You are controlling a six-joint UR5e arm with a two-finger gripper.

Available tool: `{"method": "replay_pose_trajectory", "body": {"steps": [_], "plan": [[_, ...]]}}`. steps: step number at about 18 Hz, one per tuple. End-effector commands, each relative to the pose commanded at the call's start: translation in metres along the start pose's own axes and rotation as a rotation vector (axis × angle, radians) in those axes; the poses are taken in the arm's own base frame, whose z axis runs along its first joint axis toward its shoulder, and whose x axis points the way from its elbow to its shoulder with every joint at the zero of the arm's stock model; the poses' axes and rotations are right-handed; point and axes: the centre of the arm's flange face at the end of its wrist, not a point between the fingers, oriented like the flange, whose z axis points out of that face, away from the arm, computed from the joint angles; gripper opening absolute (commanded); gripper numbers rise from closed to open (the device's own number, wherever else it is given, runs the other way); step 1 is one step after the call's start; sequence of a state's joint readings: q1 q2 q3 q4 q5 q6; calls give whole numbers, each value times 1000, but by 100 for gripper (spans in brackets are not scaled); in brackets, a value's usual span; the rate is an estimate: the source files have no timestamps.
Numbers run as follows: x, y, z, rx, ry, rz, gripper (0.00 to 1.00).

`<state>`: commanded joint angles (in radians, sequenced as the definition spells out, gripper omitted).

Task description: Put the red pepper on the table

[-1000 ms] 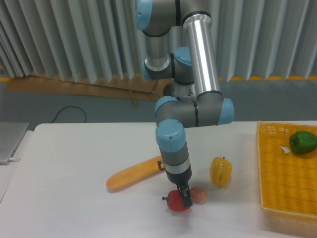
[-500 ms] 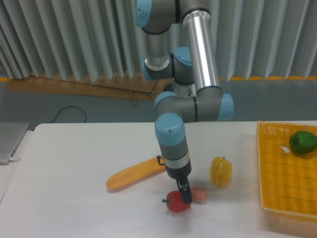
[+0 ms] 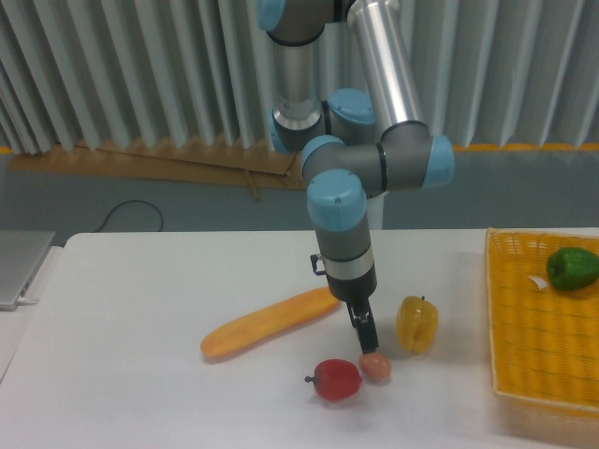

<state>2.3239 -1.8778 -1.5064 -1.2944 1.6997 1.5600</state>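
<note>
The red pepper (image 3: 337,380), glossy with a short dark stem pointing left, lies on the white table (image 3: 131,309) near its front edge, free of any grip. My gripper (image 3: 367,335) hangs above and slightly right of it, pointing down, clear of the pepper. Its dark fingers are seen edge-on with nothing between them, and they appear open.
A small peach-coloured fruit (image 3: 376,367) touches the red pepper's right side, right under my fingertips. A yellow pepper (image 3: 417,324) stands just to the right. A long orange vegetable (image 3: 270,324) lies to the left. The yellow woven basket (image 3: 538,355) at the right edge holds a green pepper (image 3: 573,267).
The gripper let go of the red pepper, then rose and shifted right. The pepper stays on the table where it was set down.
</note>
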Motion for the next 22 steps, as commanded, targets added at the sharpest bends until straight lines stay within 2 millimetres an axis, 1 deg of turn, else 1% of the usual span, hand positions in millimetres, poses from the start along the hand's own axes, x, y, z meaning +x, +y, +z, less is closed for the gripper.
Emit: {"method": "replay_pose_trajectory", "body": {"steps": [1,4,6,8,10,13,15,16,18,22], "plan": [[5,2,-12,0,6,5,100],[21,3,-39,9,12,15,100],[31,2,-49,15,31,21,100],[36,-2,-49,35,56,23,100],[42,-3,-59,36,48,7,100],[54,0,-74,40,53,-8,100],[69,3,-91,49,57,-11,100],[72,4,-96,54,54,-13,100],[77,5,-98,57,66,-10,100],[80,0,-92,87,88,3,100]]}}
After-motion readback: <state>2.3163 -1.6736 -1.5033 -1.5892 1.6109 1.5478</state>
